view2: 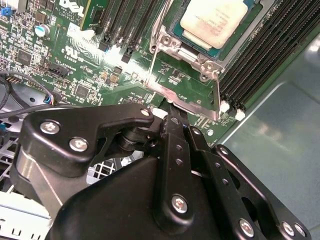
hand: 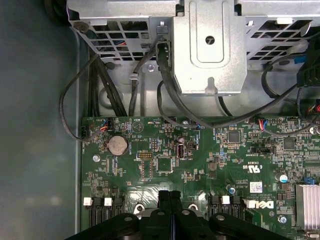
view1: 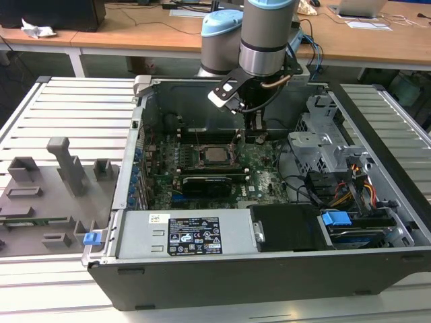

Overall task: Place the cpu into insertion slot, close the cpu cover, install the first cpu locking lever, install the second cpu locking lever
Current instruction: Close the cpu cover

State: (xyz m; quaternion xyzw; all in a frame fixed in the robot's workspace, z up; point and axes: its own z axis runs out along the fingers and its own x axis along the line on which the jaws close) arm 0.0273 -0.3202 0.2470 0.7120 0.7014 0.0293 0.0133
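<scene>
Pincer (view2: 174, 119) clenched, its fingers pressed together with nothing seen between them, reaches into an open computer case (view1: 128, 195) lying mid-surface (view1: 67, 108). Inside the case, the green motherboard (hand: 200, 165) lies flat. The cpu (view2: 215, 20) sits level in the insertion slot (view2: 172, 31), metal top up, with the pincer's tips just beside the slot's silvery rim.

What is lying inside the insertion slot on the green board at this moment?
The cpu lies inside the insertion slot, with its dull silver top showing. The floor of the slot beneath it is covered by the chip and cannot be seen.
</scene>
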